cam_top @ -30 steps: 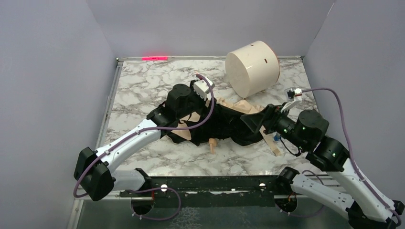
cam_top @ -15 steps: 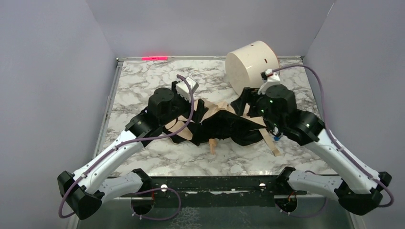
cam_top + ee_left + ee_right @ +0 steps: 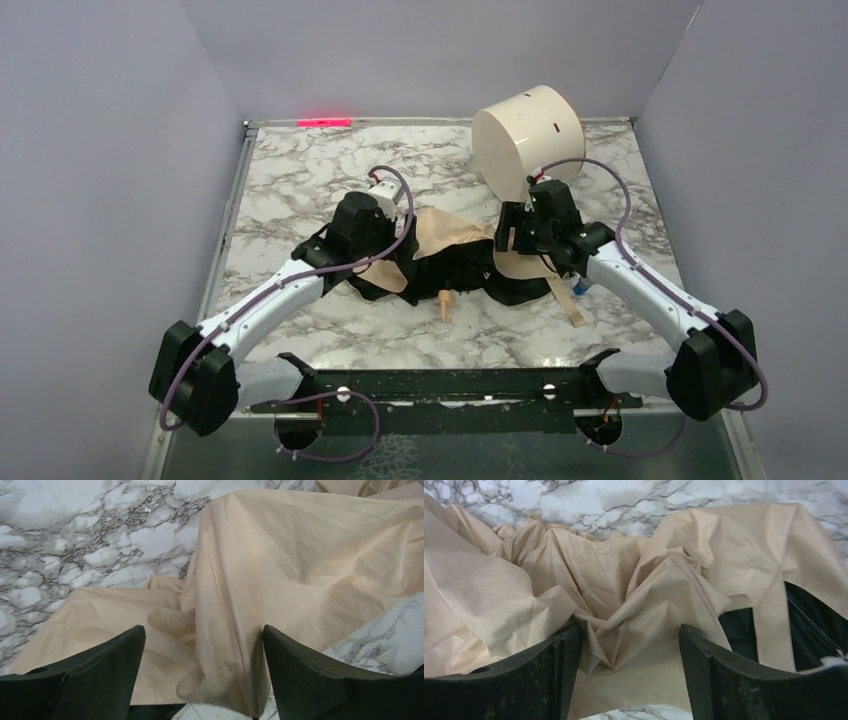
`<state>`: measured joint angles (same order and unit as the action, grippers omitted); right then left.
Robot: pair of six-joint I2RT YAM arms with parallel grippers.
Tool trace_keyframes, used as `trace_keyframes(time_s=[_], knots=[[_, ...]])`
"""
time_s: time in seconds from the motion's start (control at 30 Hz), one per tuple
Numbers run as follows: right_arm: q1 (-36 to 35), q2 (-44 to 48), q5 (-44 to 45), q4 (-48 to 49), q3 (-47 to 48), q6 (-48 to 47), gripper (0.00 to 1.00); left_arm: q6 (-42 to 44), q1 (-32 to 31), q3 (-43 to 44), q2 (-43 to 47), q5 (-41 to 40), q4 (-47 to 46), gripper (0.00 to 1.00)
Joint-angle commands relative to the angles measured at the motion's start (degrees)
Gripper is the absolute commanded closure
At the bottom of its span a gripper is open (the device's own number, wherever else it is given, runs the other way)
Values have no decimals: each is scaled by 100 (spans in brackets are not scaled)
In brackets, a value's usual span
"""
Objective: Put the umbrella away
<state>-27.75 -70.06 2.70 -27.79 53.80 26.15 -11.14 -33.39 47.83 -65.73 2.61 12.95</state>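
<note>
One umbrella (image 3: 445,232) lies collapsed and crumpled on the marble tabletop (image 3: 300,170), just on the near side of the white drum (image 3: 528,140) and a little to its left. As far as the overhead view shows, it does not touch the drum. Its cream-tan fabric is heaped in loose folds over black lining and ribs, which show darker along the side farther from the drum. The small peach handle knob (image 3: 444,303) pokes out of the black mass on the edge away from the drum. The long tan strap (image 3: 572,303) trails off the umbrella's right end, also away from the drum, flat on the marble.

The left tool (image 3: 202,630) is still above the end of the umbrella farthest from the drum. Its wrist camera shows the two dark fingers (image 3: 100,675) spread wide, with a raised ridge of fabric running up between them, closer to the right-hand finger. Whether either finger touches the cloth cannot be told. The right tool (image 3: 630,627) sits over the end nearest the drum, just on the drum's near side. Its fingers are likewise spread apart, straddling a bunched peak of tan fabric, and black lining shows at the right of that wrist view.
</note>
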Motion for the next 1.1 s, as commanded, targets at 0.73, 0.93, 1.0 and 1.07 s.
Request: trace_keyframes(time_s=[0.73, 0.93, 1.0, 1.07], knots=[[48, -1926, -2890, 4082, -904, 381, 37, -845, -551, 457, -3080, 1029, -2609, 30], [50, -529, -1453, 2302, -660, -64, 19, -622, -400, 536, -1759, 347, -1597, 11], [49, -144, -925, 1783, -576, -193, 17, -552, -338, 502, -1187, 173, -1248, 6], [61, 146, -259, 1326, -506, -275, 15, -529, -283, 415, -612, -96, -887, 1]])
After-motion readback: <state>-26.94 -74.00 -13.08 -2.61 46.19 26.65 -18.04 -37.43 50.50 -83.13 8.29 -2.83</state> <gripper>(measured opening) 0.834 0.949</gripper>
